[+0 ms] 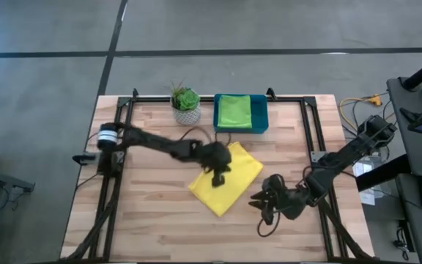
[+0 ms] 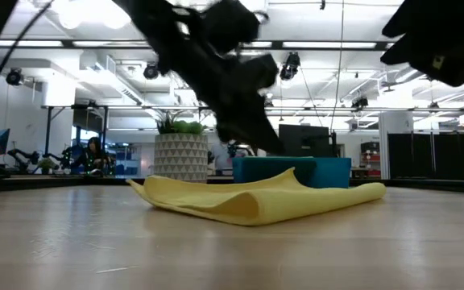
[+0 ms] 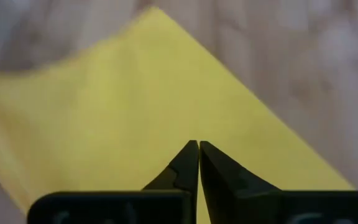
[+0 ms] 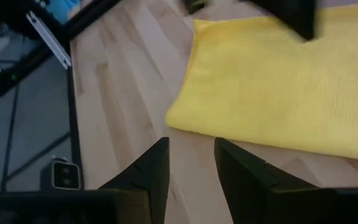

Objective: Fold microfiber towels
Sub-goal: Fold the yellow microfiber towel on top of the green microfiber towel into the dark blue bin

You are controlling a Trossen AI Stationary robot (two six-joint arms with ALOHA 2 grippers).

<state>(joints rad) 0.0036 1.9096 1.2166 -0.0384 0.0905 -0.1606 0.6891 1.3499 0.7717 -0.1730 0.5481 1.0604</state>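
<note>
Centrally on the wooden table (image 1: 152,220) lies the yellow towel (image 1: 226,178), folded over on itself and turned diamond-wise, its corners pointing toward the table's edges. From table height its near edge shows as a rounded fold, and the upper layer rises in a soft hump rather than lying flat.

Directly above the towel's upper part hangs the left gripper (image 1: 218,174), reaching in from the left side of the table. Its two fingers are pressed together with nothing between them, tips aimed down at the yellow cloth; from table height the tips sit clear of the fabric.

Just off the towel's right corner, over bare wood, is the right gripper (image 1: 264,201). Its fingers stand slightly apart, holding nothing, and point toward the towel's near edge without touching it.

Behind the towel, at the table's far edge, sits a teal-blue tray (image 1: 261,119) holding a light green towel (image 1: 234,111), folded flat. Just left of the tray stands a small potted plant (image 1: 186,104) in a pale patterned pot. The plant is well apart from the yellow towel, the tray only a narrow gap from it, and neither lies between the grippers and the cloth.

A dark frame (image 1: 313,132) borders the tabletop.
</note>
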